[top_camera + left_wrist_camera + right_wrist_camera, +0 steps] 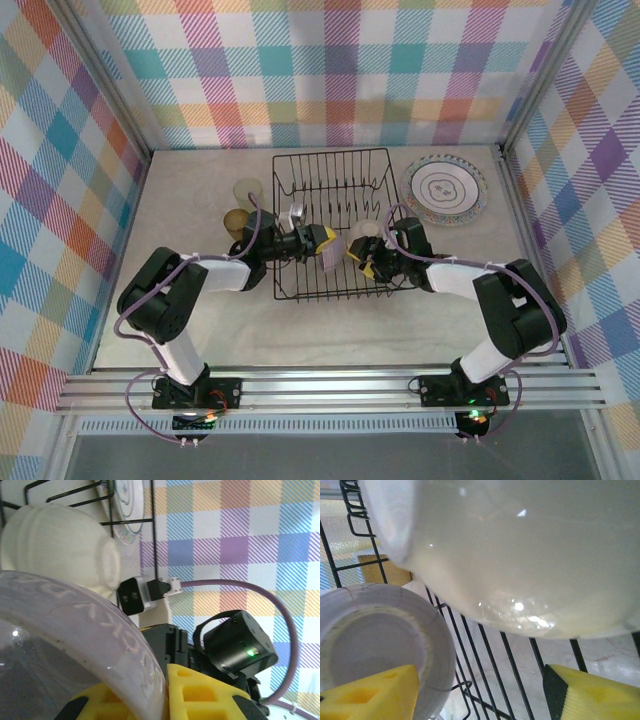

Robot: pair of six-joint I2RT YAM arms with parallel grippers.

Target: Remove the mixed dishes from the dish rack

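The black wire dish rack stands mid-table. Inside it my left gripper is shut on the rim of a clear cup. In the left wrist view the cup has one yellow finger outside its wall and the other inside. A cream bowl lies in the rack just right of the cup, bulging close overhead in the right wrist view. My right gripper is open just below the bowl, its pads wide apart over the rack wires, touching nothing.
A ringed plate lies flat on the table right of the rack. A pale yellow-green cup and an amber cup stand left of it. Plaid walls close in the table on three sides.
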